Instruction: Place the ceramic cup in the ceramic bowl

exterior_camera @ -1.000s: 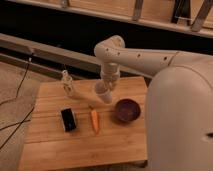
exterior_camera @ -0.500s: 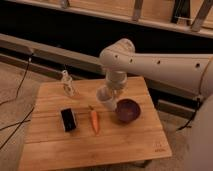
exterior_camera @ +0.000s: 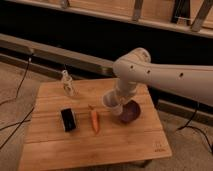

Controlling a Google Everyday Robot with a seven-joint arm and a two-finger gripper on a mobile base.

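Wooden table (exterior_camera: 125, 145) stands on a pale floor before a dark wall, with a carrot (exterior_camera: 94, 121) lying on it. The gripper (exterior_camera: 118, 98) sits at the ceramic cup (exterior_camera: 113, 105), just beside the ceramic bowl (exterior_camera: 131, 113); it clamps the cup

We log: 1 wooden slat desk (exterior_camera: 100, 145), centre. Pale ledge (exterior_camera: 55, 53) runs diag. behind it, dark wall (exterior_camera: 75, 30) above. Wood panelling (exterior_camera: 115, 7) w/ struts along top. Floor (exterior_camera: 12, 87) grey-brown; we count black cables (exterior_camera: 21, 80) L & R. Light dim, warm. Hand (exterior_camera: 114, 102) hangs over desk's right half.
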